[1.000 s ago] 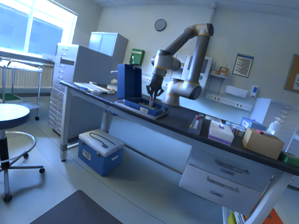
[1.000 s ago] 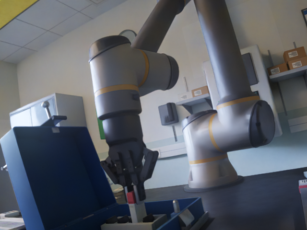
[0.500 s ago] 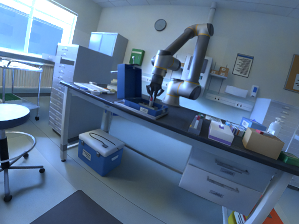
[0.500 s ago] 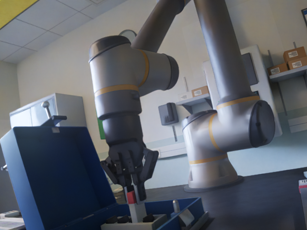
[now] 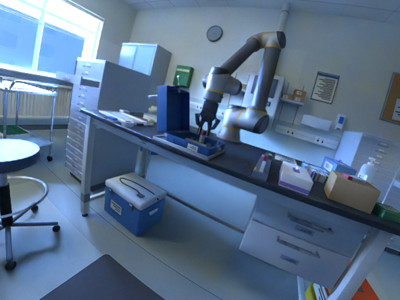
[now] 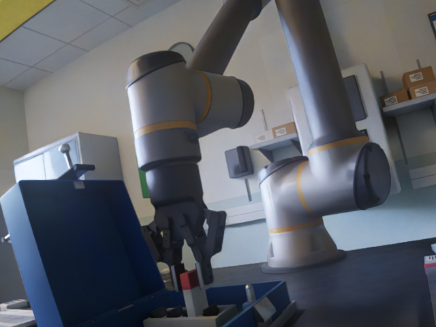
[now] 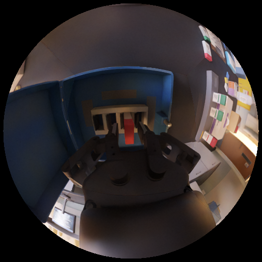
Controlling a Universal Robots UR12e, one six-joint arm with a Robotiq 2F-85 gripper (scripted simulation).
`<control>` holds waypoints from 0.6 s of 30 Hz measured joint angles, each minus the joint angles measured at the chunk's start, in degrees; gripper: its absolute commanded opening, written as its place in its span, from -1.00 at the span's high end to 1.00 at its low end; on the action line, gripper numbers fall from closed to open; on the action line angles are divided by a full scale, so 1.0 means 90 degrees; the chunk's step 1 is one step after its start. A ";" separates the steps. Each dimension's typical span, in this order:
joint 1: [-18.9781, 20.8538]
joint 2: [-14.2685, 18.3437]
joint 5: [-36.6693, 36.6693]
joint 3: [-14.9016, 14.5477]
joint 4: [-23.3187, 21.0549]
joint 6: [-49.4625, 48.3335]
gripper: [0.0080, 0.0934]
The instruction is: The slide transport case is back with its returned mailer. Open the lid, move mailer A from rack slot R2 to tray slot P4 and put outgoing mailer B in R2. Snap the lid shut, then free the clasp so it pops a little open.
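A red-capped white mailer (image 6: 192,294) (image 7: 129,131) (image 5: 202,136) stands upright in a slot of the pale rack (image 7: 120,117) inside the blue transport case (image 5: 189,142). My gripper (image 6: 190,278) (image 7: 128,130) (image 5: 206,126) is open and holds nothing, its fingers on either side of the mailer's red cap. The case lid (image 6: 77,243) (image 5: 173,108) stands open and upright on the left. The other rack slots (image 7: 98,122) look dark and I cannot tell what is in them.
A grey tray (image 5: 261,165) with a mailer sits on the bench to the right of the case. Past it lie a white-and-purple box (image 5: 295,177) and a cardboard box (image 5: 351,191). The arm's base (image 5: 236,121) stands behind the case. A small metal knob (image 6: 249,293) rises at the case's right side.
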 measured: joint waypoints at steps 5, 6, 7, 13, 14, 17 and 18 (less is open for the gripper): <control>0.0000 0.0001 0.0000 0.0004 0.0003 0.0000 0.20; 0.0000 0.0000 0.0000 0.0004 0.0005 0.0000 0.20; 0.0000 -0.0004 0.0000 0.0002 0.0010 0.0000 0.20; 0.0000 -0.0073 0.0000 -0.0027 0.0105 0.0000 0.20; 0.0000 -0.0094 0.0000 -0.0036 0.0134 0.0000 0.20; 0.0000 -0.0171 0.0000 -0.0069 0.0243 0.0000 0.20; 0.0000 -0.0201 0.0000 -0.0082 0.0286 0.0000 0.20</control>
